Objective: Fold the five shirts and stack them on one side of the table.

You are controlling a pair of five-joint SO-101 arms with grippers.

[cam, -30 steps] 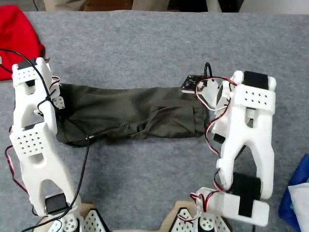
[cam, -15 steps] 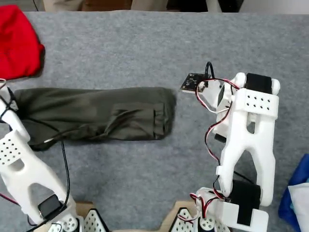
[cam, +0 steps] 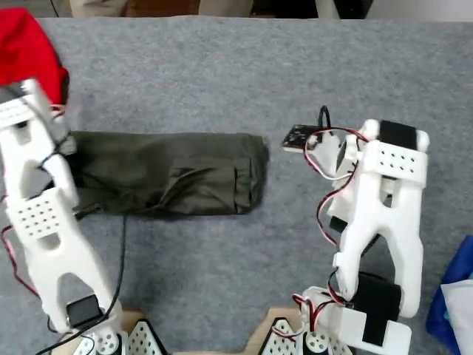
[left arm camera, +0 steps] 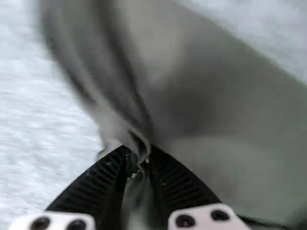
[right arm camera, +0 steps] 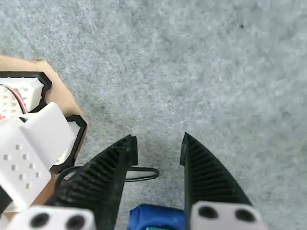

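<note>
A dark olive shirt, folded into a long strip, lies across the left half of the grey table. Its left end sits under my left arm. In the left wrist view my left gripper is shut on a pinched fold of the olive shirt. My right arm stands to the right of the shirt and apart from it. My right gripper is open over bare grey table, with nothing between its fingers.
A red shirt lies at the table's far left corner. Blue cloth shows at the right edge near the front, and blue cloth also appears just below my right gripper. The arm bases stand at the front edge.
The olive shirt slid left, away from the right arm, and its right part has since stayed put. My left arm swung out to the left, then came back over the shirt's left end.
</note>
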